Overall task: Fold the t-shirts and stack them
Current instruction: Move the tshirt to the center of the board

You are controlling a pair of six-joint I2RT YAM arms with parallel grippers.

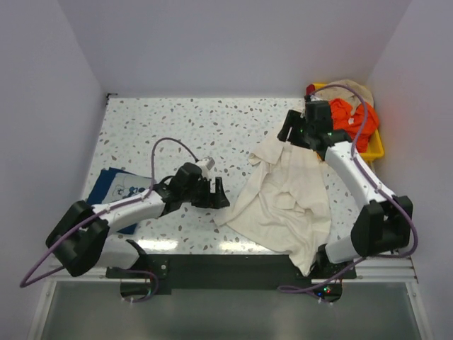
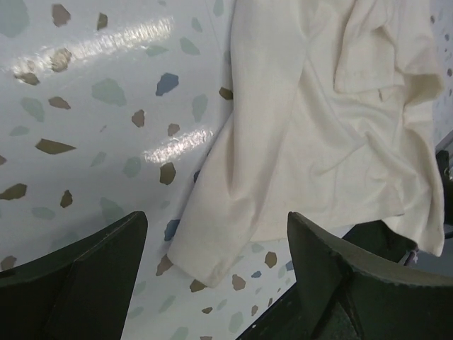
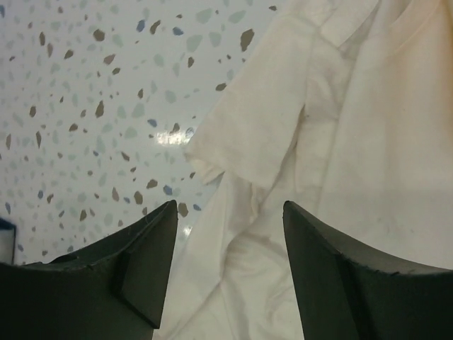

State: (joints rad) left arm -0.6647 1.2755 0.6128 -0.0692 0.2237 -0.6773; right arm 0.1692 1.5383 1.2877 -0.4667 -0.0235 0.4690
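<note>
A large crumpled cream cloth t-shirt [image 1: 287, 198] lies on the speckled terrazzo table [image 1: 177, 127], right of centre; the left jaws stand apart, empty, just beside its left hem; the right jaws stand apart over its far sleeve, gripping nothing; a navy blue printed t-shirt [image 1: 106, 185] lies far left, partly under the left arm; a yellow plastic tray [image 1: 375, 150] holds orange cloth [image 1: 350, 117].
</note>
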